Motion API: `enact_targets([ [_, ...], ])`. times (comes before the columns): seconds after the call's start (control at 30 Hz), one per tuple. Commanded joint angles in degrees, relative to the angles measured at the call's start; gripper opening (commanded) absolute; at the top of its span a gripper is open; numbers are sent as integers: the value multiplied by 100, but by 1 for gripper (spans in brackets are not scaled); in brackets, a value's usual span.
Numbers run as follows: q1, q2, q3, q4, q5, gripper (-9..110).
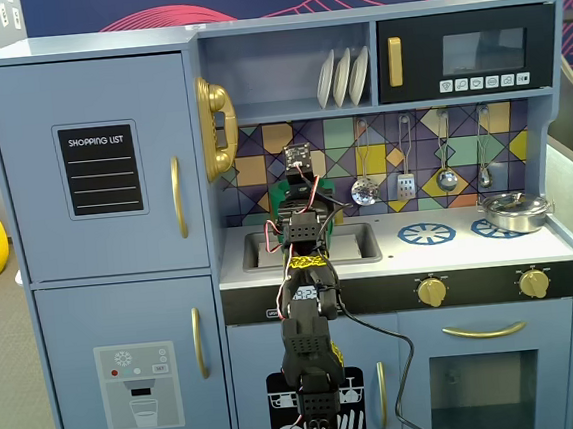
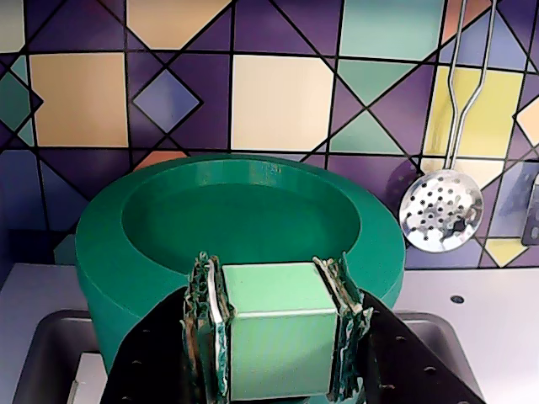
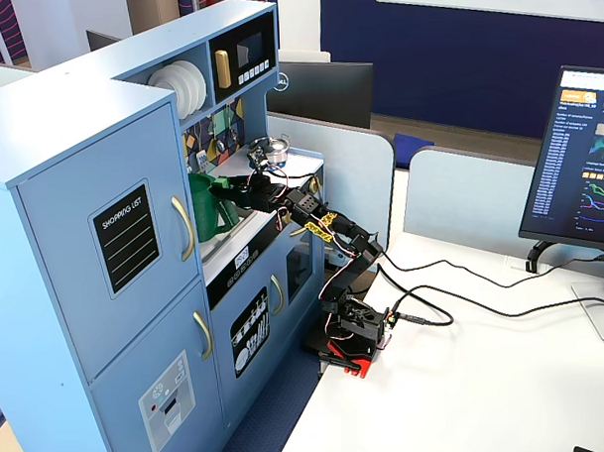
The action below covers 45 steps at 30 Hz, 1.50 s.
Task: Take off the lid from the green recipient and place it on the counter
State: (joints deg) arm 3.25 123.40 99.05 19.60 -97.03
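Note:
In the wrist view my gripper (image 2: 271, 271) is shut on a pale green block (image 2: 274, 337), which looks like the lid's raised tab. The lid's flat disc is in view behind my fingers. The dark green recipient (image 2: 109, 269) stands just behind the gripper against the tiled wall, in the sink (image 2: 50, 353). Its top shows a round hollow. In a fixed view the arm covers most of the recipient (image 1: 287, 191) and the gripper (image 1: 302, 188). From the side, the gripper (image 3: 231, 194) sits right next to the recipient (image 3: 204, 208). The white counter (image 1: 470, 249) runs to the right.
A silver metal pot (image 1: 515, 212) sits on the far right burner ring, and another ring (image 1: 427, 232) lies bare beside the sink (image 1: 359, 243). Utensils hang on the tiled wall, with a skimmer (image 2: 438, 210) near the recipient. The arm's base stands on a white table (image 3: 506, 378).

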Motion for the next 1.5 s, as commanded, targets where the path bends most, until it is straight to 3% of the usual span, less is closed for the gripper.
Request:
enact_targets([
  [0.0,-18,-26,-448,-378,53,0],
  [0.37,264,-123,-870,-844,-123,0],
  [0.87,2558,167,-536,-826,-88,0],
  [1.07,2997,229,-97,-905,-62,0],
  [1.47,3173,343,1898,-2628,44,0],
])
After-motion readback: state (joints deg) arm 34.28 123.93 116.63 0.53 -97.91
